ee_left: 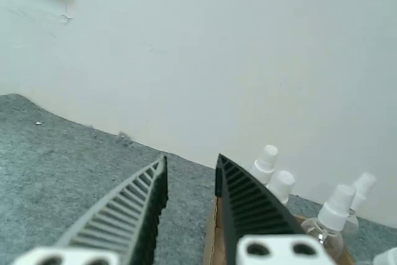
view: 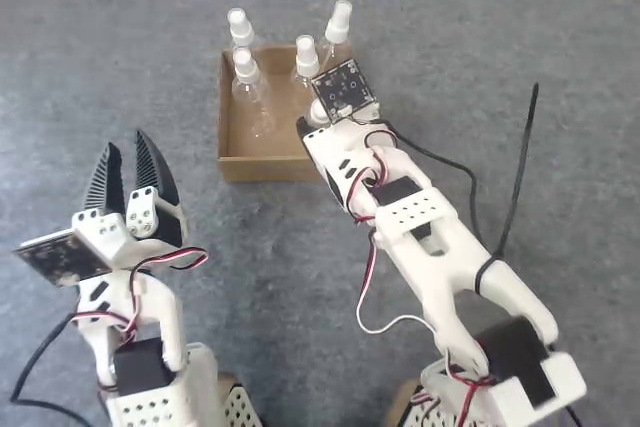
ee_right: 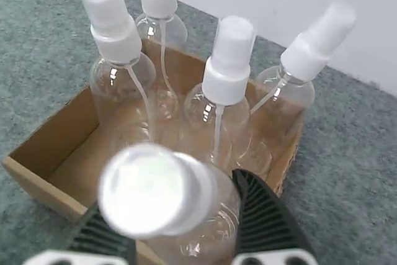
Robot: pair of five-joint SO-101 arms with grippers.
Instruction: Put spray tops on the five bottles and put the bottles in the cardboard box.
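Observation:
Four clear bottles with white spray tops stand in the cardboard box [view: 225, 117]: two at its left [view: 245, 72], [view: 240, 25] and two at its right [view: 306, 55], [view: 340, 22]. The right wrist view shows them upright, [ee_right: 121, 72] among them, inside the box [ee_right: 56, 138]. My right gripper [ee_right: 180, 215] is shut on a fifth capped bottle [ee_right: 152, 190] at the box's near right corner [view: 318, 112]. Whether this bottle rests on the box floor is hidden. My left gripper [view: 125, 142] is open and holds nothing, well to the left of the box and nearer than it. Its black fingers [ee_left: 133, 215] point toward the wall.
Grey carpet [view: 500, 57] covers the table around the box. A black cable [view: 520, 167] rises beside the right arm. A white wall [ee_left: 217, 48] stands behind the box. In the left wrist view the bottle tops [ee_left: 338, 206] are off to one side.

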